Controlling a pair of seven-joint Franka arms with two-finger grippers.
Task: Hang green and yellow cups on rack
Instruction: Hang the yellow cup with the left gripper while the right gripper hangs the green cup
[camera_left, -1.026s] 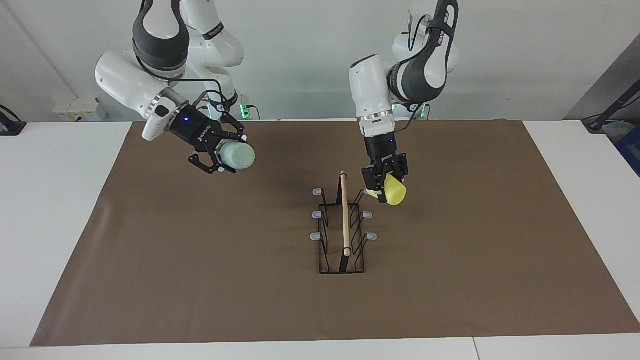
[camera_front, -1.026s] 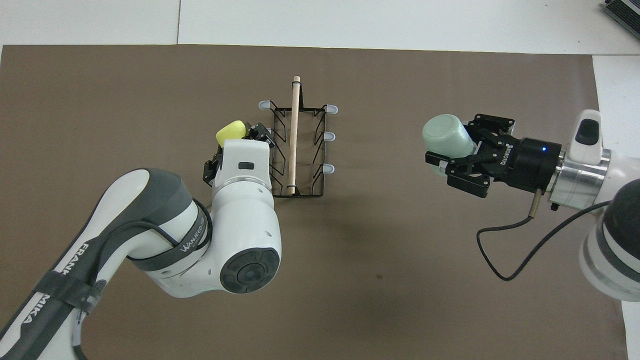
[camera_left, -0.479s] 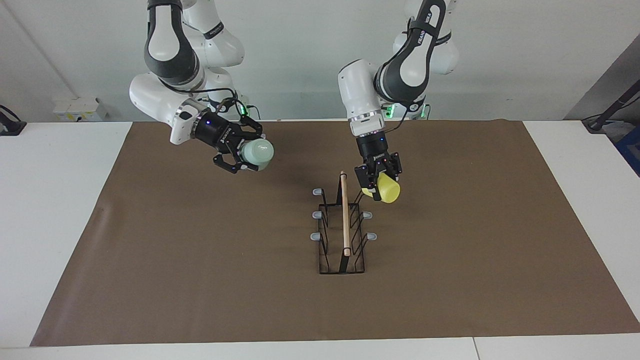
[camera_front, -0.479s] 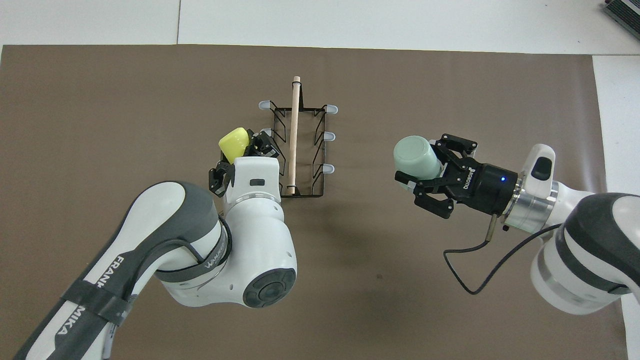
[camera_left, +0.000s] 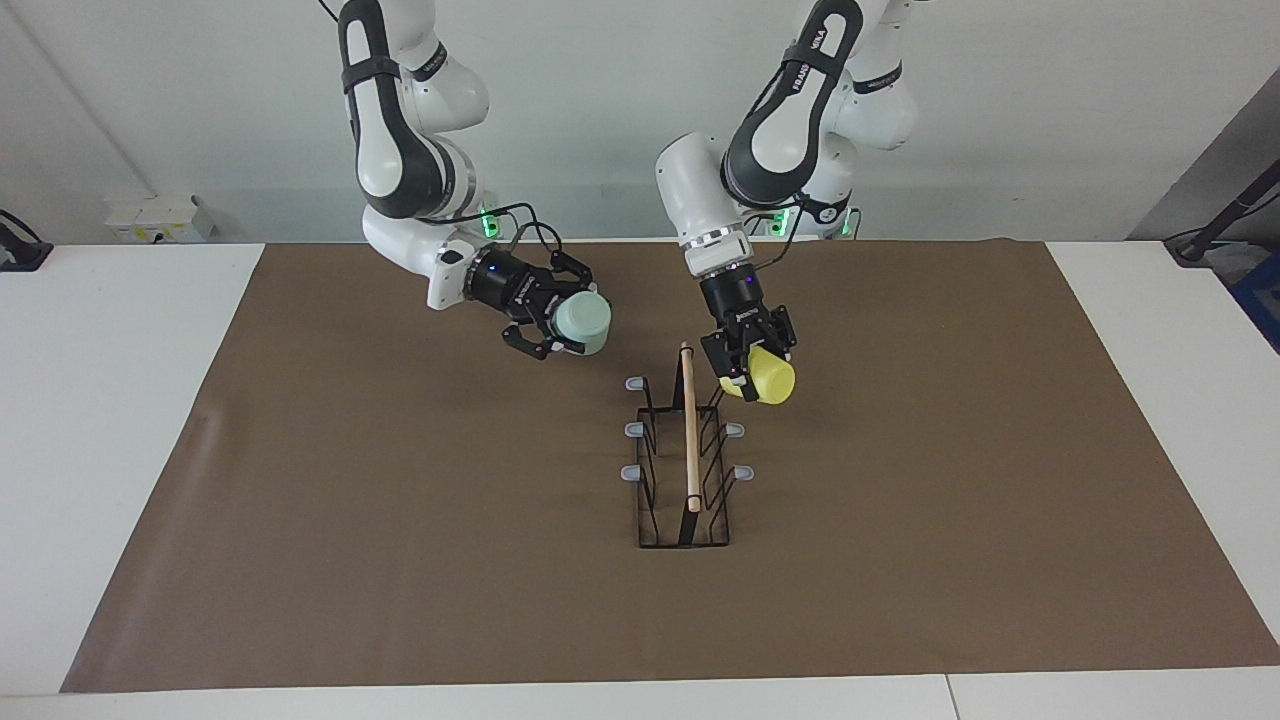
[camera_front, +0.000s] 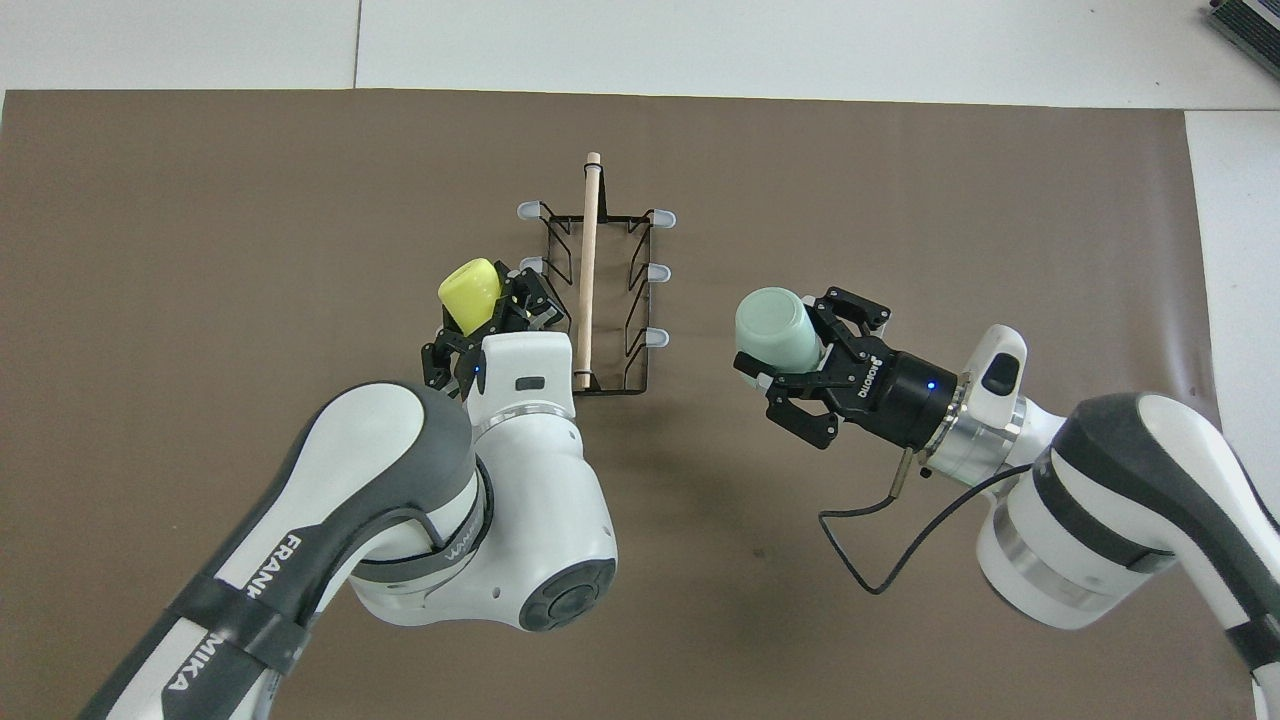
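Observation:
The black wire rack (camera_left: 685, 470) (camera_front: 597, 300) with its wooden dowel (camera_left: 689, 425) (camera_front: 588, 262) and grey-tipped pegs stands mid-mat. My left gripper (camera_left: 750, 372) (camera_front: 480, 315) is shut on the yellow cup (camera_left: 766, 376) (camera_front: 468, 295), held in the air close beside the rack's robot-end peg on the left arm's side. My right gripper (camera_left: 565, 322) (camera_front: 790, 345) is shut on the mint green cup (camera_left: 582, 322) (camera_front: 775, 328), held upside down above the mat, apart from the rack toward the right arm's end.
A brown mat (camera_left: 400, 560) (camera_front: 200, 200) covers the white table (camera_left: 100, 400). A black cable (camera_front: 890, 540) hangs from the right wrist. The rack's other pegs (camera_left: 630, 472) carry nothing.
My right gripper has carried the green cup toward the rack. My left gripper has shifted the yellow cup slightly closer to the rack's robot end.

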